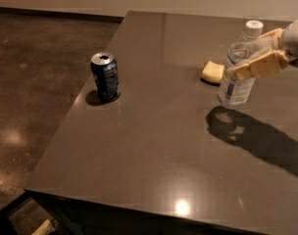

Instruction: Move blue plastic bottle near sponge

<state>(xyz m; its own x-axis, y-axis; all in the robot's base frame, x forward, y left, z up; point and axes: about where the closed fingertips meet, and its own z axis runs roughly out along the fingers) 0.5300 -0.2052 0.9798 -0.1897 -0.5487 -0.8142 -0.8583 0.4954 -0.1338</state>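
Observation:
The blue plastic bottle (238, 67) is clear and ribbed, with a white cap and a white-and-blue label. It hangs tilted above the dark table at the right, its shadow below it. My gripper (259, 53) comes in from the right edge and is shut on the bottle's upper body, one tan finger (259, 65) in front and one behind. The pale yellow sponge (213, 72) lies flat on the table just left of the bottle's lower end, partly behind it.
A dark blue soda can (105, 77) stands upright near the table's left edge. The dark table (154, 146) has its front edge near the bottom of the view and its left edge beside bare floor (36, 82).

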